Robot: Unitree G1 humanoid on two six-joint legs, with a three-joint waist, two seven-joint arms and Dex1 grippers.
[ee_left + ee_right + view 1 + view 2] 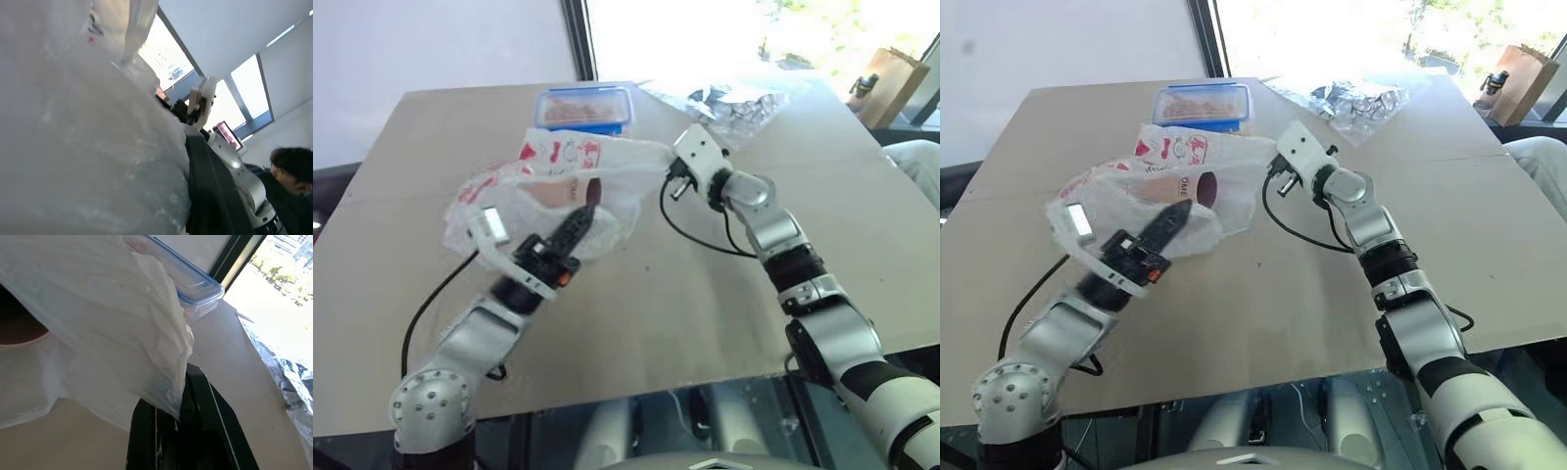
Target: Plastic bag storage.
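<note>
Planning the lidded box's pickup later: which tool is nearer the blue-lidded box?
Right. The right tool, shut on the plastic bag, sits just beside the blue-lidded box; the left tool is farther from it, on the near side of the bag.

Bright daylight from blown-out windows (724, 34), soft shadows, motion blur on left arm (499, 294)

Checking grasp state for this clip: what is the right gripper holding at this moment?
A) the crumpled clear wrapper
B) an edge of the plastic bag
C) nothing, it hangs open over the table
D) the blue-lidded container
B: in the right wrist view the right gripper is shut on a bunched edge of the plastic bag, while the blue-lidded container and the crumpled wrapper lie apart on the table.
</note>
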